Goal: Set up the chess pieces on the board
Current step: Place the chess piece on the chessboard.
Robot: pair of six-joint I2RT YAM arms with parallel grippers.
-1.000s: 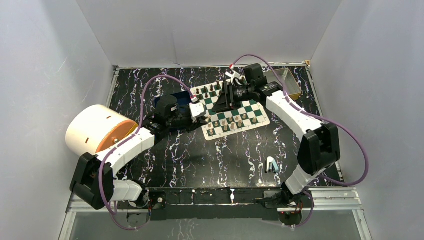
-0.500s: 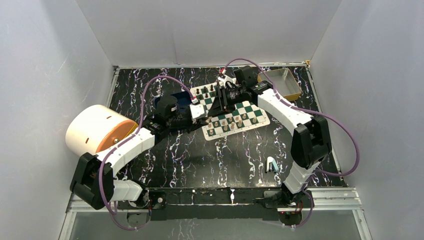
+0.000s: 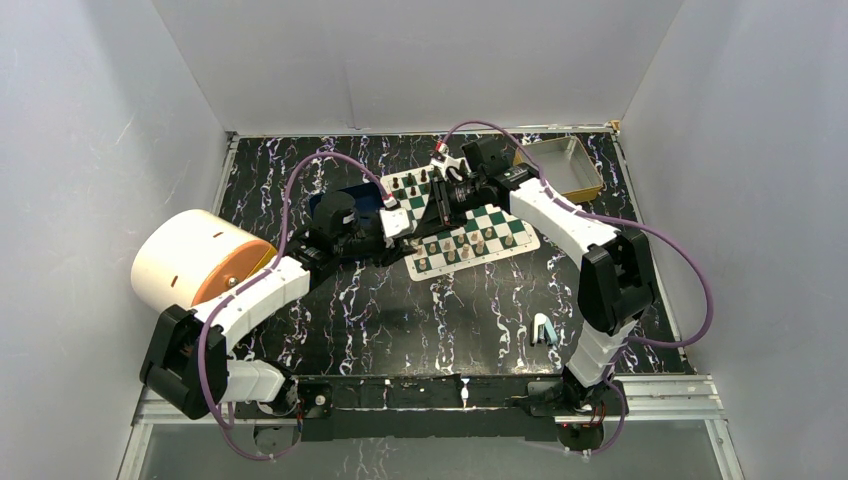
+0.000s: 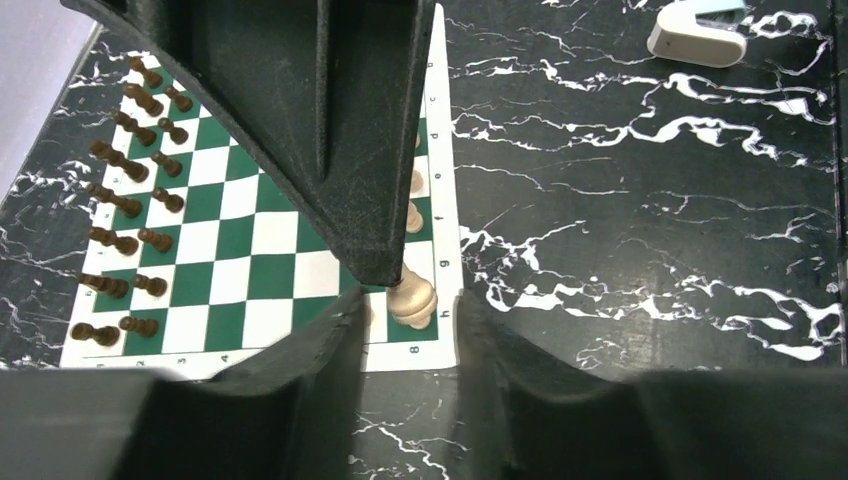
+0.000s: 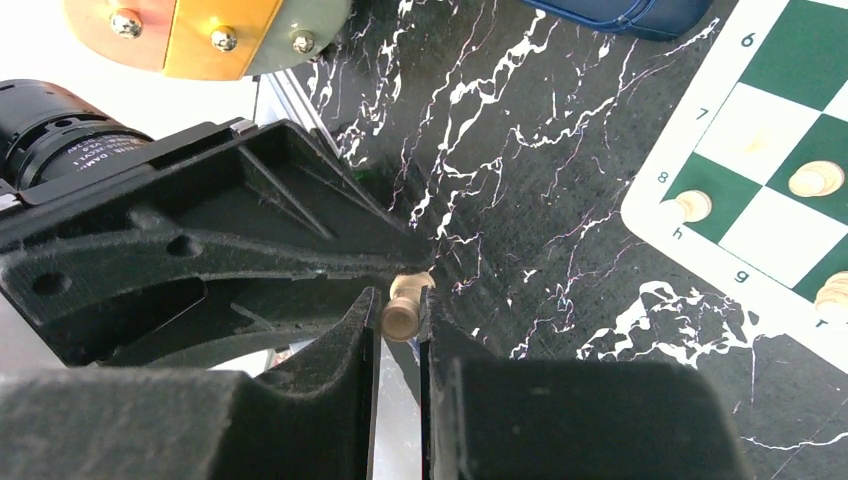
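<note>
The black marbled desk (image 3: 420,320) fills the middle of the top view. A big white drum (image 3: 185,255) with an orange end face lies at its left side. The green-and-white chessboard (image 3: 500,215) lies skewed in the upper middle of the frame. A yellow-rimmed tin (image 3: 562,168) sits just off its upper right, and a blue tray (image 3: 325,205) at its left is mostly hidden by the left arm.

Both arms reach in over the board's left corner, tip to tip. The right gripper (image 5: 400,305) has its jaws drawn almost together and pinches a small cream chess piece (image 5: 402,310) between the fingertips. The left gripper (image 4: 408,305) has its jaws spread open with a moderate gap. In the left wrist view the piece shows at the tip of the right fingers, low in the frame just beyond that gap, over the board's near right corner square. It is apart from both left fingers. Whether its foot rests on the square cannot be told.

Other cream pieces (image 3: 465,243) stand along the board's lower edge in the top view. Dark pieces (image 4: 130,180) stand in two rows along the far edge, at the left of the left wrist view. A little pale blue-and-white object (image 3: 542,330) lies alone on the desk at lower right, well apart from the board.
</note>
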